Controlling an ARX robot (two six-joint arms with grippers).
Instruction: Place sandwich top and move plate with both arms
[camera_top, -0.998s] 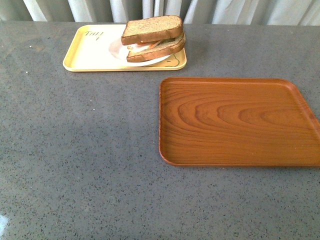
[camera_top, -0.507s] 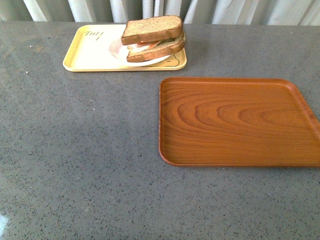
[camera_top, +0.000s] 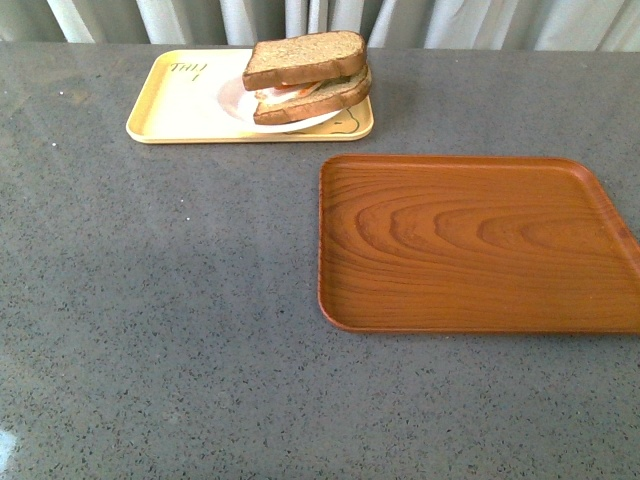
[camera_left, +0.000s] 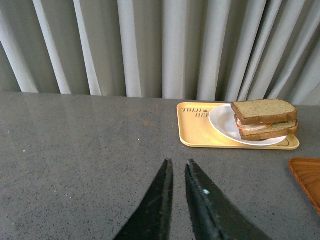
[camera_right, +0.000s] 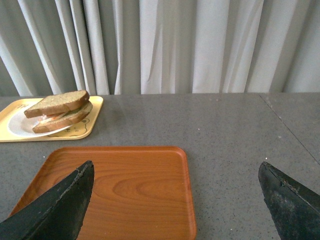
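The sandwich top (camera_top: 305, 57), a speckled brown slice, lies on the stacked sandwich on the white plate (camera_top: 232, 100), which sits on the yellow tray (camera_top: 180, 110) at the far side of the table. The slice also shows in the left wrist view (camera_left: 263, 110) and in the right wrist view (camera_right: 56, 102). Neither arm shows in the front view. My left gripper (camera_left: 178, 162) is shut and empty above the grey table, well short of the plate (camera_left: 222, 122). My right gripper (camera_right: 176, 165) is wide open and empty above the near edge of the brown wood-grain tray (camera_right: 130, 190).
The brown wood-grain tray (camera_top: 470, 240) lies empty on the right of the grey table. The yellow tray (camera_left: 197, 130) stands at the back near the grey curtains (camera_left: 150, 45). A seam in the table runs at the far right in the right wrist view (camera_right: 287, 127).
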